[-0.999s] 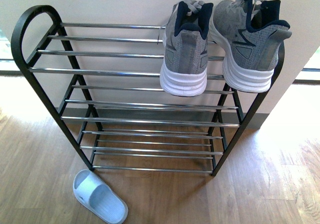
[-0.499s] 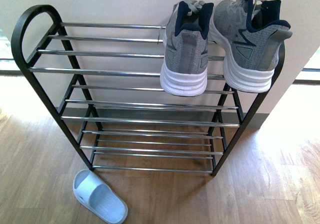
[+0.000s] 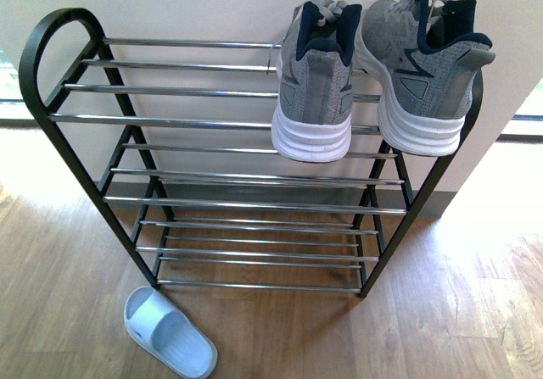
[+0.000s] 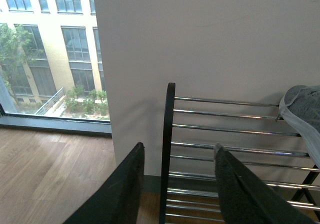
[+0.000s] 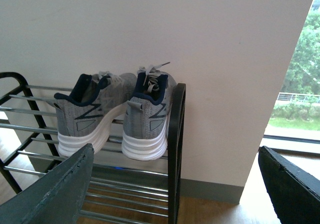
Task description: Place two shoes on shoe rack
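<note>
The left gripper [image 4: 178, 146] is open, its two dark fingers [image 4: 125, 189] parted with the tips well apart and their padded inner faces turned toward each other. The right gripper [image 5: 175, 148] is open even wider, its fingers [image 5: 60, 189] spread so far that only a broad dark slab of each shows. Both grippers are held raised and point roughly level, forward rather than downward.

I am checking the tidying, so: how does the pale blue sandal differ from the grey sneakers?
The grey sneakers stand on the top shelf of the shoe rack, heels overhanging; the pale blue sandal lies on the floor before the rack. The sneakers are closed, laced, a pair; the sandal is open-backed and single. All sit sole down.
</note>
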Robot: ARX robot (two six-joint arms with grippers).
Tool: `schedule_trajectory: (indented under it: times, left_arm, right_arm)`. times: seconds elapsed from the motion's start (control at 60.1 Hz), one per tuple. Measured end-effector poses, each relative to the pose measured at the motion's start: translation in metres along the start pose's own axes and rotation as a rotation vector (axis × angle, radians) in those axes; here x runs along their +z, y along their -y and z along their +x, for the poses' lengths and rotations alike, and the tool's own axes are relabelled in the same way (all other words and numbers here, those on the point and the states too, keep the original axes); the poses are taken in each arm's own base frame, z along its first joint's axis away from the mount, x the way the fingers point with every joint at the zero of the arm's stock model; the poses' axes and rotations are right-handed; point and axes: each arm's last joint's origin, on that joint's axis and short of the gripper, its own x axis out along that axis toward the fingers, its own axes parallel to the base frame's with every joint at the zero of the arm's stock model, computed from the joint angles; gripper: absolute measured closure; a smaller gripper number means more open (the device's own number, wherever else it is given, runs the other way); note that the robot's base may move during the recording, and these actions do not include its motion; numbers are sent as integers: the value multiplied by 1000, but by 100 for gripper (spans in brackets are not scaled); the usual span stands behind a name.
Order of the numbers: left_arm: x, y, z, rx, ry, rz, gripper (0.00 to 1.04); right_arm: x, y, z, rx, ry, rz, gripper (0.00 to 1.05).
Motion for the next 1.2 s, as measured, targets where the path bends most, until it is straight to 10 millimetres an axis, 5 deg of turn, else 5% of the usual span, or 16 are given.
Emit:
schedule_trajectory:
  times: [0.266, 1.199]
  left_arm:
    - [0, 0, 0, 0, 0, 2, 8]
    - [0, 0, 0, 3, 0, 2, 9]
  right_arm:
    - [0, 0, 0, 0, 0, 0, 9]
    - [0, 0, 0, 6, -1, 0, 9]
